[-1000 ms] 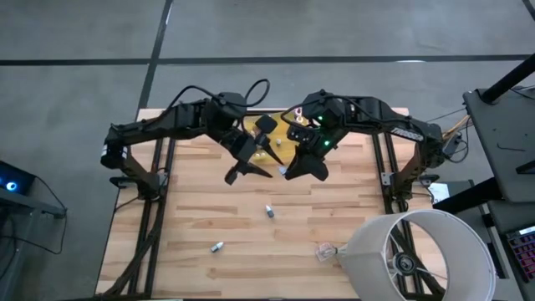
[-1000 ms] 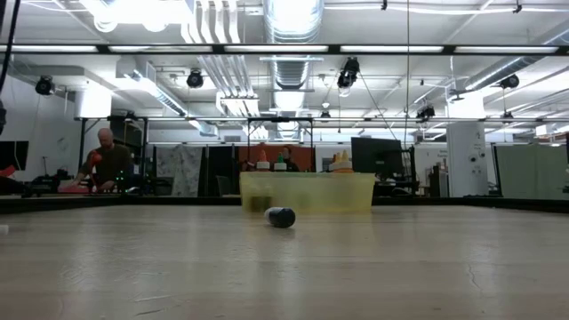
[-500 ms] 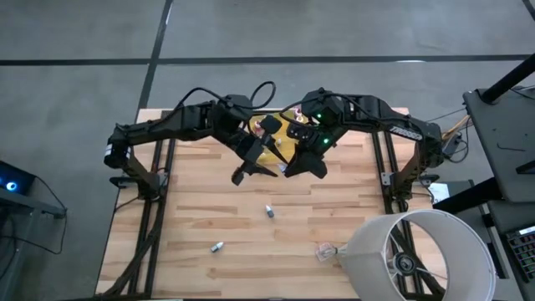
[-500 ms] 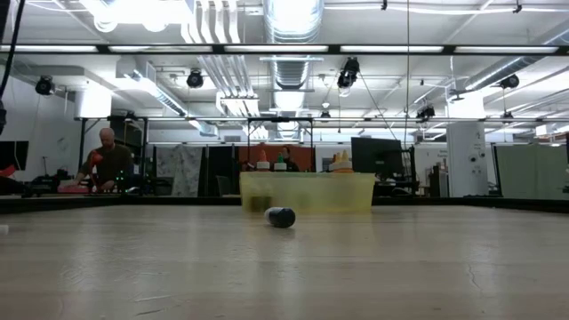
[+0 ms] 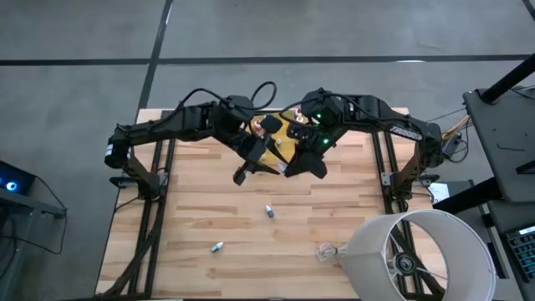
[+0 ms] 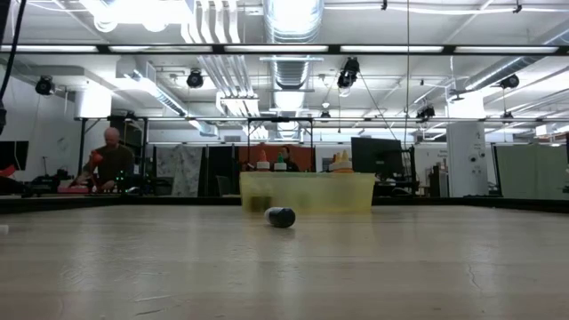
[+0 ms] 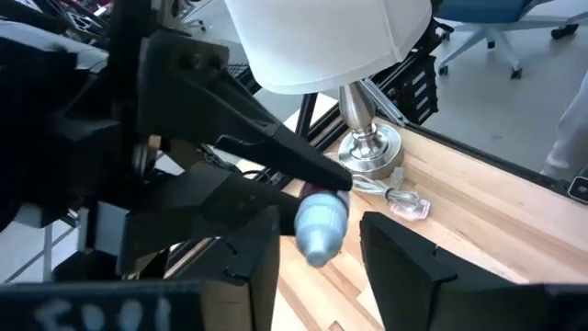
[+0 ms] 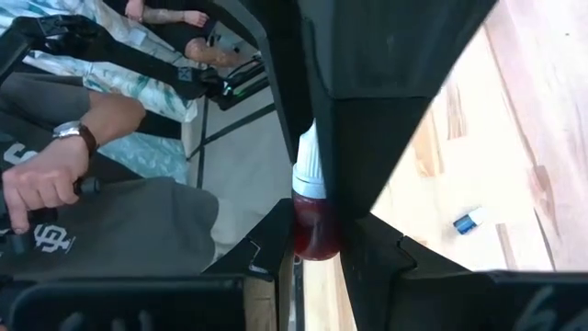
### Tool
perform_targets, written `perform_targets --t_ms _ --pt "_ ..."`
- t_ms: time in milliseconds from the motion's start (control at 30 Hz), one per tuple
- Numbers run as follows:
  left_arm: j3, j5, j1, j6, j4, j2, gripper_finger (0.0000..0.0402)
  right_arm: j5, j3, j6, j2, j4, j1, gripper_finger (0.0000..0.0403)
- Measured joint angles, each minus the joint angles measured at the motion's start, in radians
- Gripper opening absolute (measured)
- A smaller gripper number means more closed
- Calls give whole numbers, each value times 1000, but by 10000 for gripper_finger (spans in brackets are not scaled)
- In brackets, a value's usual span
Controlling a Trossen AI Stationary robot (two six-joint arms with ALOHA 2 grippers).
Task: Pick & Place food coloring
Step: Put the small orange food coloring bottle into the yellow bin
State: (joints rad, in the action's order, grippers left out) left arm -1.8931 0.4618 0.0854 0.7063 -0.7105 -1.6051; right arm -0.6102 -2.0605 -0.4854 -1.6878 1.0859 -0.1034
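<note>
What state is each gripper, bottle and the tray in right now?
Right gripper: shut on red bottle.
Left gripper: open, either side of that bottle.
Red bottle: lifted, off table.
Middle bottle: lying on its side.
Front bottle: lying on its side.
Yellow tray: resting on table.

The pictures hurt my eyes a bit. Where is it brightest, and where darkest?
Low view: ceiling lamps glare white. Left wrist view: the white lampshade glows bright. Right wrist view: the red food coloring bottle sits in shadow in the right pincer.
</note>
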Motion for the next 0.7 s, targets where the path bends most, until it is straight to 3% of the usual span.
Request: perform_targets --t_ms 300,700 --pt "0 0 -2 -1 -1 0 89 0 0 0 0 2 -2 64" --pt "0 2 -8 -2 1 0 87 0 0 6 0 3 -2 64"
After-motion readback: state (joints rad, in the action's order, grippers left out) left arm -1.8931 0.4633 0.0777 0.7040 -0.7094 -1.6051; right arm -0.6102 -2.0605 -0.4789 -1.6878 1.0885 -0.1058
